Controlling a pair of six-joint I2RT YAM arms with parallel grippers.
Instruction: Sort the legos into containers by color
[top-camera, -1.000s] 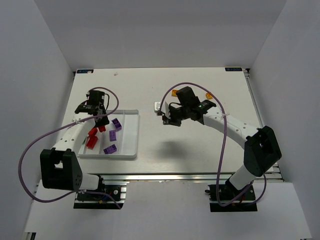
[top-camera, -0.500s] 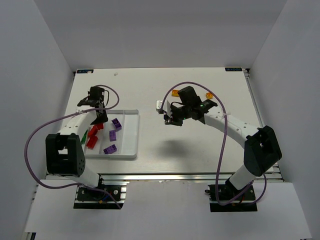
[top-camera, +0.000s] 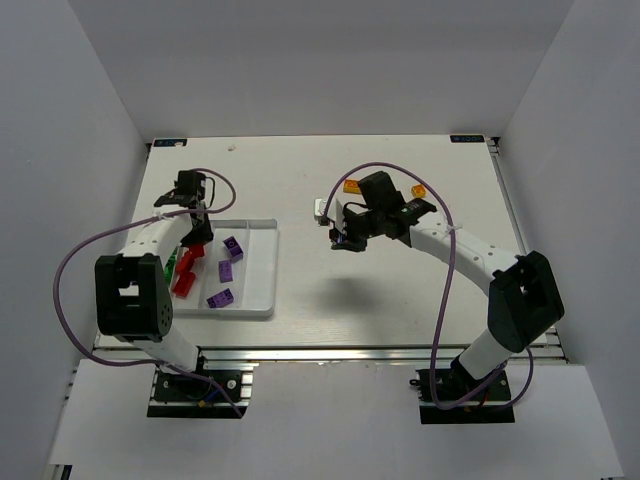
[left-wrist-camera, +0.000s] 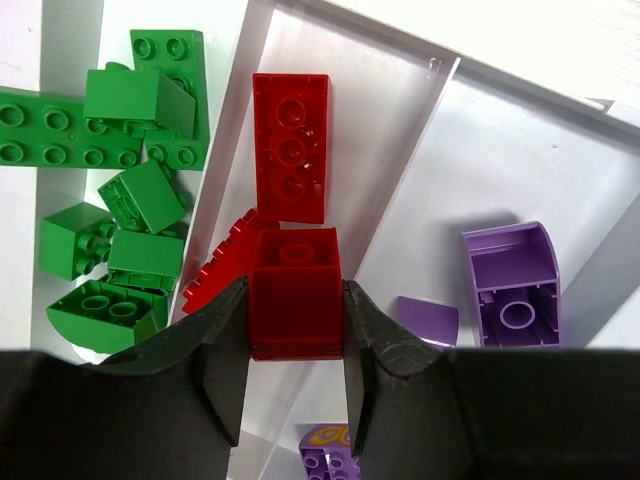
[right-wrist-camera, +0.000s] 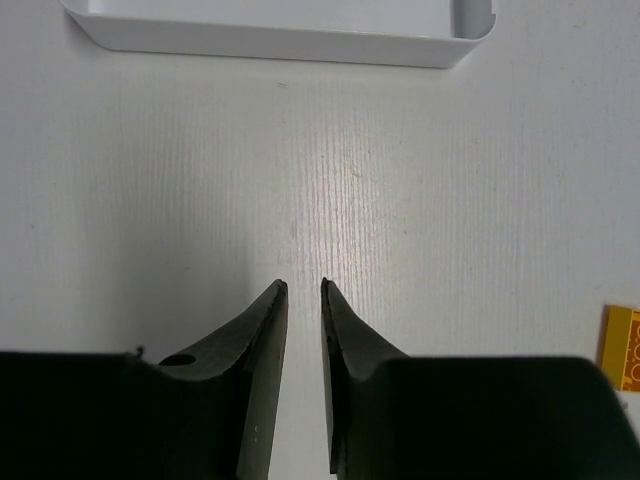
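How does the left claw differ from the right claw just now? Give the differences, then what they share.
The left claw is shut on a red brick; the right claw holds nothing, its fingers almost touching. The left claw hangs over the white tray, above other red bricks; the right claw hangs over the table, the tray's edge ahead of it. Both are black, two-fingered and point downward.

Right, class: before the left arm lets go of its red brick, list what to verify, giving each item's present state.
1. Left gripper clamped on the red brick: ok.
2. Held brick above the tray compartment holding the other red bricks: ok.
3. Green bricks confined to the neighbouring compartment: not ok, one juts out over the tray's outer wall.
4. Purple bricks in their own compartment: ok.
5. Right gripper empty, off the tray: ok.
6. Drop height above the tray floor: a few centimetres.
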